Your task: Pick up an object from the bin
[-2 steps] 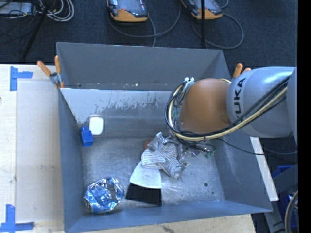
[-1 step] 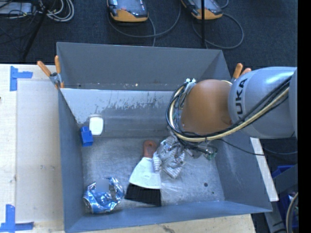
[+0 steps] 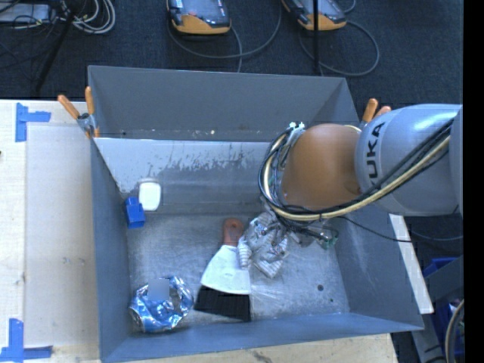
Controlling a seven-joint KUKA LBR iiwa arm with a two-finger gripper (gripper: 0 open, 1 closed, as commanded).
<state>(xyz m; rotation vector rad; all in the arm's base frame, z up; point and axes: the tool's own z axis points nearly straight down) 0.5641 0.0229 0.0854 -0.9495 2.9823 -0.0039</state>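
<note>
I am reaching into the grey bin (image 3: pixel 219 116) from its right side, with my arm's orange cover (image 3: pixel 321 165) hanging above the bin floor. My gripper (image 3: pixel 263 252) is sitting low near the middle of the floor. I cannot tell whether it is open or closed, and I am seeing nothing clearly held in it.

I am judging this to be the approach step, with the grasp not yet made. The nearest thing is a brush (image 3: pixel 224 274) with a white body, a brown handle end and black bristles. It is lying just to the left of my gripper, its handle end pointing towards the back wall. Whether I am touching its edge I cannot say.

The next move is calling for lining up over the brush's narrow part before closing.

A crumpled blue and silver wrapper (image 3: pixel 159 305) is lying well apart in the front left corner. A small blue and white block (image 3: pixel 142 203) is sitting against the left wall.
</note>
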